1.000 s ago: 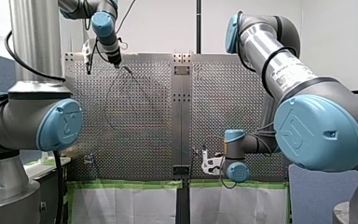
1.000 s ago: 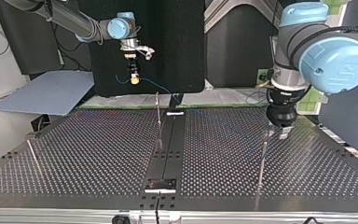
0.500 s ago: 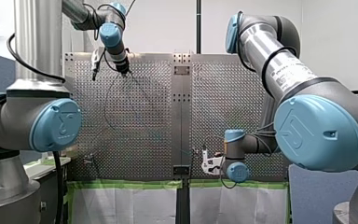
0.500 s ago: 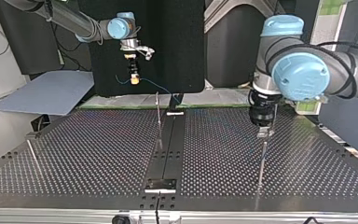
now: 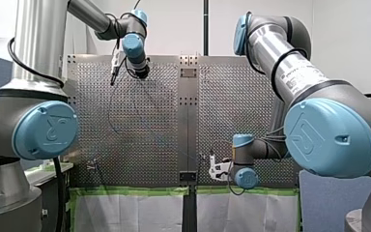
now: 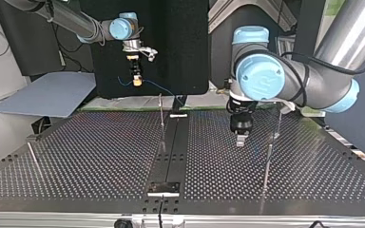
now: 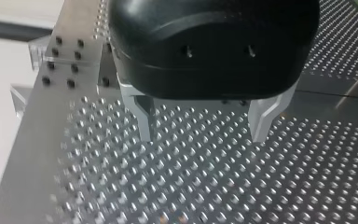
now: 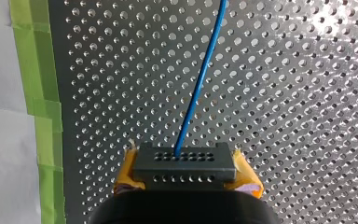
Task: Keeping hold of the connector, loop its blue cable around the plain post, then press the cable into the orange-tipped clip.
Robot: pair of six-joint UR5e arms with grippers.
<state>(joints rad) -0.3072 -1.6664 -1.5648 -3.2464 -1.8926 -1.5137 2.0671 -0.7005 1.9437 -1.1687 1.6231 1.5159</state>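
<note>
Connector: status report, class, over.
Right gripper shut on connector. Blue cable runs straight ahead of it. Left gripper open, empty, over perforated table.

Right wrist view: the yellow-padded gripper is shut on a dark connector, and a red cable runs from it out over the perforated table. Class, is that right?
One detail is wrong: the cable is blue, not red, as the right wrist view shows. The rest holds: my right gripper, with yellow pads, is shut on the dark connector, and the cable runs out over the perforated table.
</note>
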